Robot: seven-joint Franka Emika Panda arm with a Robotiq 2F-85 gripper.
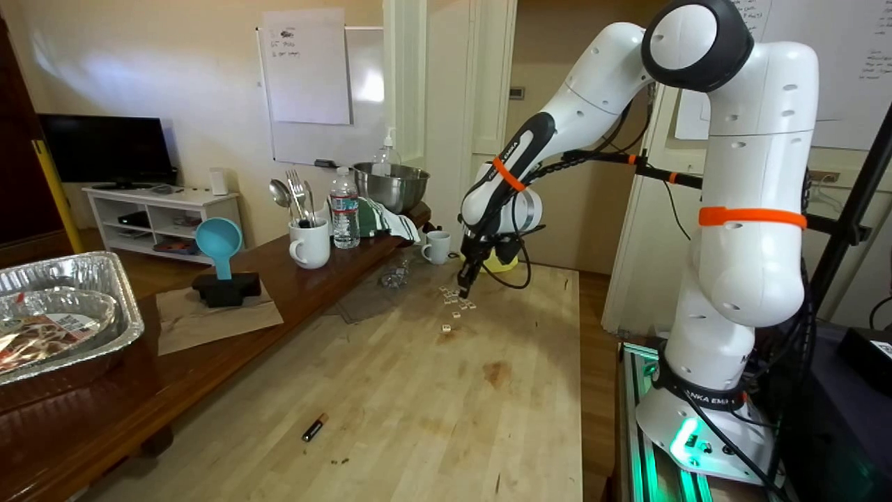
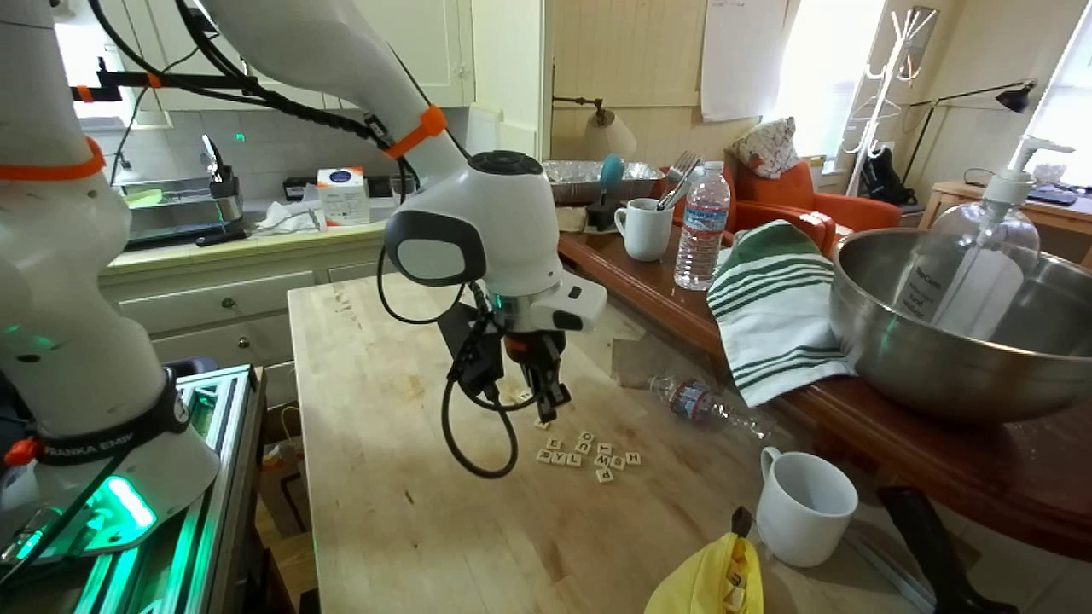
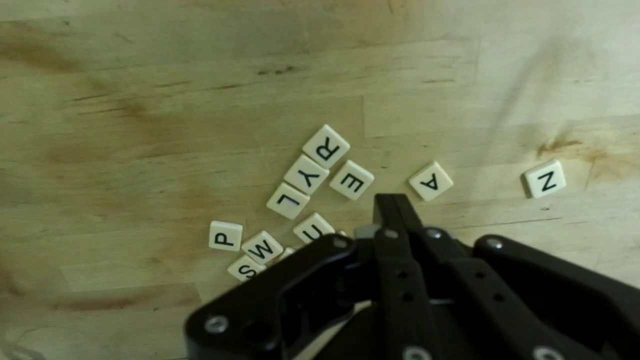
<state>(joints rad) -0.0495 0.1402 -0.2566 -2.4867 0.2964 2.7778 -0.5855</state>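
My gripper (image 3: 391,200) is shut with its fingertips pressed together and nothing visible between them. It points down at the wooden tabletop, among small cream letter tiles. Nearest its tips in the wrist view are the E tile (image 3: 352,180) on one side and the A tile (image 3: 431,181) on the other. R (image 3: 326,146), Y (image 3: 306,174) and L (image 3: 288,200) lie in a slanted row. P (image 3: 225,235), W (image 3: 262,247), S (image 3: 246,268) and U (image 3: 314,228) sit lower left, some tiles partly hidden by the gripper. A tile reading N or Z (image 3: 545,179) lies apart at right.
A yellow pouch (image 2: 708,580), white mug (image 2: 806,509) and clear plastic bottle (image 2: 699,401) lie near the tiles. A battery (image 1: 315,427) rests on the tabletop. The raised brown ledge holds a steel bowl (image 2: 964,375), striped towel (image 2: 772,307), water bottle (image 1: 345,209) and cutlery mug (image 1: 310,244).
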